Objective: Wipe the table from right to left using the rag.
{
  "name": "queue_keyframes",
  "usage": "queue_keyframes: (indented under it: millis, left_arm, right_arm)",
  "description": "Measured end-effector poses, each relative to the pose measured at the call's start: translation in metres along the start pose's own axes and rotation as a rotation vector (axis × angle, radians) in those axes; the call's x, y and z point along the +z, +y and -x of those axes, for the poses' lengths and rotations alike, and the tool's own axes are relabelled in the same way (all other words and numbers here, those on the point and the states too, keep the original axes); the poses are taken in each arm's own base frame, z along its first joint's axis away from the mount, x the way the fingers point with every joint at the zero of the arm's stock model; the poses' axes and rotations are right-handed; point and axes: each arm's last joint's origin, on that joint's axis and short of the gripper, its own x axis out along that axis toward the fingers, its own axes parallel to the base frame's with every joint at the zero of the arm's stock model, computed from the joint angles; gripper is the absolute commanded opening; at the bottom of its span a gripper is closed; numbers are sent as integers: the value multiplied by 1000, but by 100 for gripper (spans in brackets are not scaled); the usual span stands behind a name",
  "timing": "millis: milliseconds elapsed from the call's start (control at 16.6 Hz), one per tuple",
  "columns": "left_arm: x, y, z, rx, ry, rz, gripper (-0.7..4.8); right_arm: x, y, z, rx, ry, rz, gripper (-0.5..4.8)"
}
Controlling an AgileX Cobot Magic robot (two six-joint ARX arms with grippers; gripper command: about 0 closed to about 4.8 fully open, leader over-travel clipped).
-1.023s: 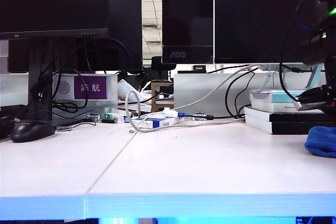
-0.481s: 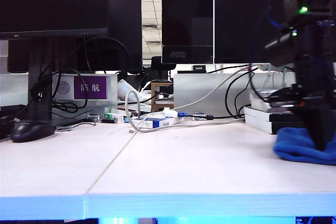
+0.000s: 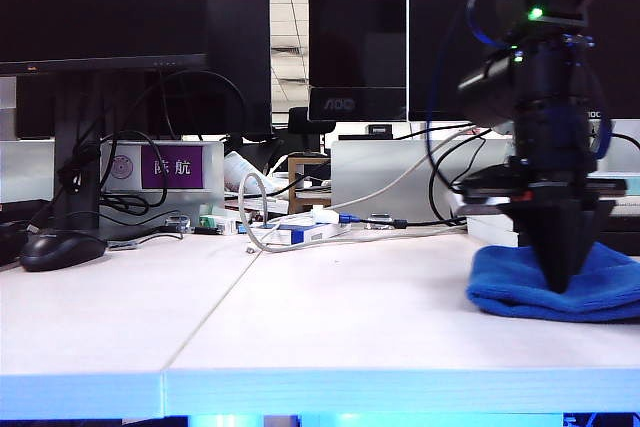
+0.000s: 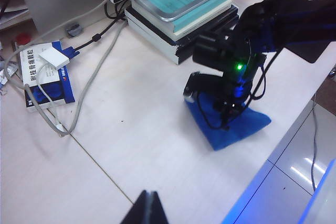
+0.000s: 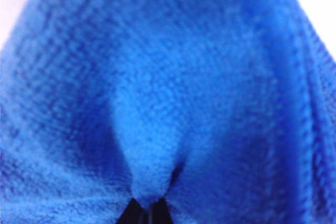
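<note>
The right tool (image 3: pixel 562 282) points straight down onto the rag (image 3: pixel 510 287), its tips buried in the blue pile, jaws pinched tight on a fold of cloth. In the right wrist view the rag (image 5: pixel 168 93) fills nearly everything; only the dark fingertips (image 5: pixel 134 212) peek in at the edge. The rag lies flat on the worktop (image 3: pixel 330 307) near its right end, partly cut off by the exterior view's border, just in front of the book stack (image 4: pixel 181 11), which the arm mostly hides from the exterior camera. One rag, two tools. The left tool (image 4: pixel 148 208) hangs above the front edge, barely in view, jaws together, gripping nothing. One mouse (image 3: pixel 60 248) sits far left.
</note>
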Motion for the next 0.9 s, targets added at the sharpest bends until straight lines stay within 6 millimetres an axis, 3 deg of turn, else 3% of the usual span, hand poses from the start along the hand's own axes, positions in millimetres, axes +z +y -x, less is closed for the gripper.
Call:
queue_keyframes:
  millis: [361,903]
  left_arm:
    - [0,0,0,0,0,0,-5]
    - [-1,0,0,-4,12,5,-5]
  right_arm:
    - [2,44,-2,18,-2,121,-3]
    - [5,69,-3,51,-36,167,-3]
